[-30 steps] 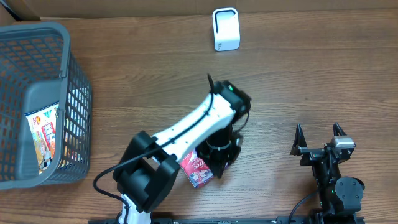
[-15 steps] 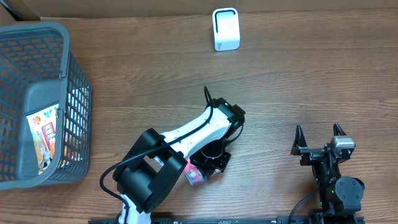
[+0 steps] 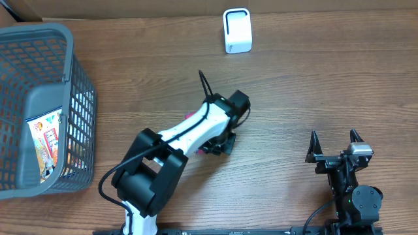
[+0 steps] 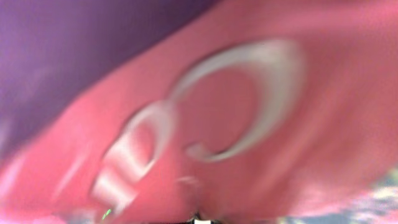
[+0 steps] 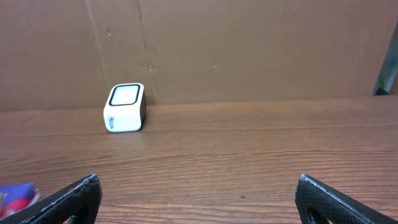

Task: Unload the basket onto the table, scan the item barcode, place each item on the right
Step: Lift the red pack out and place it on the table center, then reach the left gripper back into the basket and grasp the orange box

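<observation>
Your left gripper (image 3: 220, 141) is clamped on the pink packet (image 4: 261, 143) at mid-table, low over the wood — well apart from the white scanner (image 3: 236, 31) at the far edge. Your right gripper (image 3: 333, 135) rests spread wide.

Grey plastic basket (image 3: 81, 130) sits at the left edge of the wooden table (image 3: 313, 85). It's got mesh sides and a solid rim. Inside it there's a colourful printed packet (image 3: 46, 143), white with orange and red bits, print too small to read. Plain brown cardboard (image 5: 249, 50) runs along the far side of the table, creases and all.
</observation>
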You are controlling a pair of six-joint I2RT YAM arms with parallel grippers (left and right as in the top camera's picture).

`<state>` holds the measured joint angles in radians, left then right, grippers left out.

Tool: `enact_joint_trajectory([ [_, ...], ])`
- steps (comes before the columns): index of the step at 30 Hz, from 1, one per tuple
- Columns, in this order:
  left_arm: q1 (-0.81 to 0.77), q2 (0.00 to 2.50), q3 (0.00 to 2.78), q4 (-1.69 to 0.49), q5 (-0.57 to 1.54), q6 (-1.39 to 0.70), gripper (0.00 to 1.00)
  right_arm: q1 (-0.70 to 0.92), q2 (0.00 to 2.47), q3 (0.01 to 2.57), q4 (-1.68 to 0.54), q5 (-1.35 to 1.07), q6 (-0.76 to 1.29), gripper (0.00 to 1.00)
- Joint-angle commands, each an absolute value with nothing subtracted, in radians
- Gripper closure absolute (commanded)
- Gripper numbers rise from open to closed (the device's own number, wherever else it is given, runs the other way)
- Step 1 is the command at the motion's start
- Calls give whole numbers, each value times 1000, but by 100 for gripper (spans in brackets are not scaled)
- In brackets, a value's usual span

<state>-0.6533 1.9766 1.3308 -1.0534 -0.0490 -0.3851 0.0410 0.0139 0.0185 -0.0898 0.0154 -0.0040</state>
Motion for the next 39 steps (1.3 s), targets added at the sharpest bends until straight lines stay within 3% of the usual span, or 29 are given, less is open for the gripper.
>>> enact_joint_trajectory([
  [1, -601, 1973, 1386, -1070, -89, -341, 96, 44, 3, 8, -83, 25, -8, 0],
  [14, -463, 1969, 2091, -1539, -90, -317, 96, 44, 3, 8, -83, 25, -8, 0],
  [19, -404, 1968, 2431, -1691, -93, -302, 79, 44, 3, 8, -83, 25, -8, 0],
  [21, -365, 1947, 2528, -1690, -78, -262, 51, 44, 3, 8, -83, 25, -8, 0],
  [23, -315, 1910, 2591, -1690, -82, -269, 37, 44, 3, 8, -83, 25, -8, 0],
  [25, -246, 1861, 2622, -1690, -82, -269, 2, 44, 3, 8, -83, 25, -8, 0],
  [32, 152, 1690, 2624, -1690, -81, -270, 0, 44, 3, 8, -83, 25, -8, 0],
  [39, 508, 1678, 2592, -1690, -72, -250, 0, 44, 3, 8, -83, 25, -8, 0],
])
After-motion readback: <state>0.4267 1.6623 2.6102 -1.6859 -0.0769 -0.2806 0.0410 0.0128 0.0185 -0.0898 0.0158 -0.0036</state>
